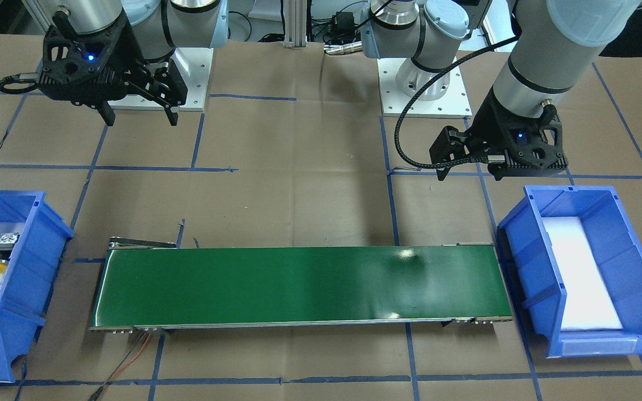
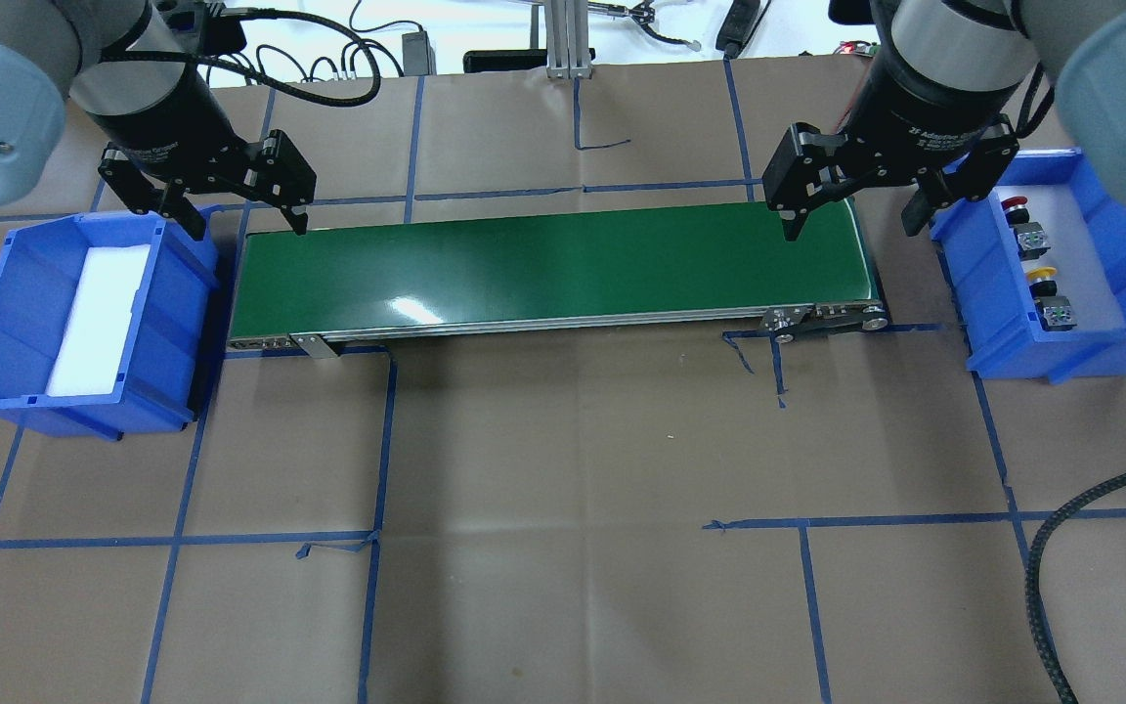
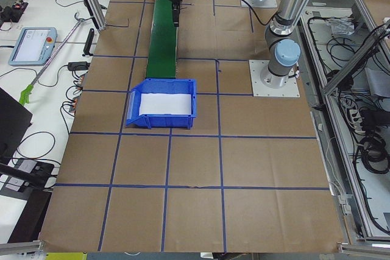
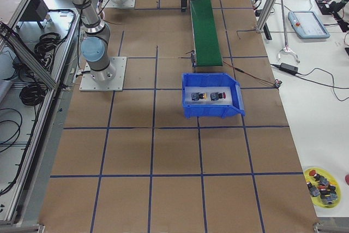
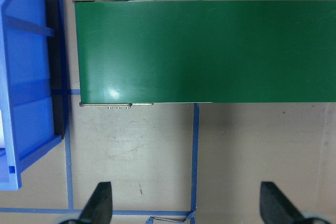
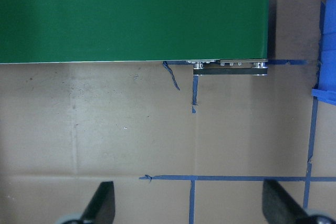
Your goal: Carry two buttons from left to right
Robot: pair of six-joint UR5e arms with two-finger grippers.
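Yellow-capped button [image 2: 1047, 293] and red-capped button [image 2: 1020, 220] side by side in the right-hand blue bin [image 2: 1061, 357]
Left gripper [image 2: 248, 220] spread wide, holding nothing; right gripper [image 2: 851, 227] likewise wide and empty

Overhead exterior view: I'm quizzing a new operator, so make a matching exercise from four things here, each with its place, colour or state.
1. yellow button
2. conveyor belt
3. left bin
4. right gripper

A. green
B. open
C. holds a white pad
D. in the right bin, beside the red button

Pairs: 1-D, 2-A, 3-C, 4-B
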